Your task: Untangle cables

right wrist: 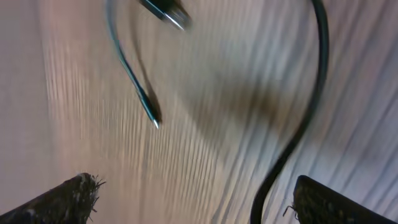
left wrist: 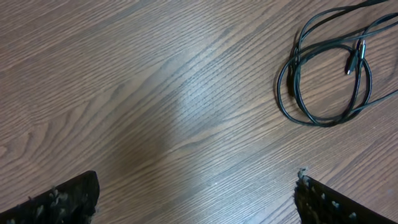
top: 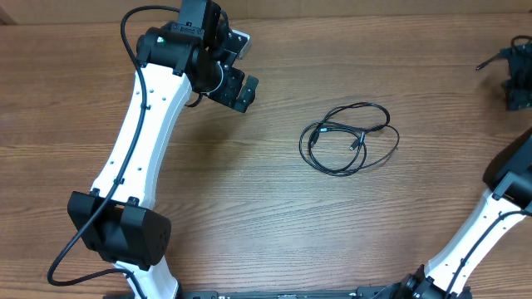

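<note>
Right claw spread; cables blurred, cut off.

Furniture: one table, wood-look top; fills nearly all of overhead view & both wrist views.
Colour: mid brown w/ reddish tone, darker grain streaks throughout.
Grain: long lines running left-right in overhead view, w/ wavy arched figures in places; runs diagonal in left wrist view.
Finish: smooth, slight sheen.
Far edge: paler tan strip along top of overhead view, past the tabletop; can't tell what it is.
Light: soft, from above; pale bluish-white glare patch mid left wrist view; shadows faint, soft-edged.
Right wrist view: blurred; wood looks paler, pinkish-grey, grain as near-vertical streaks.
</note>
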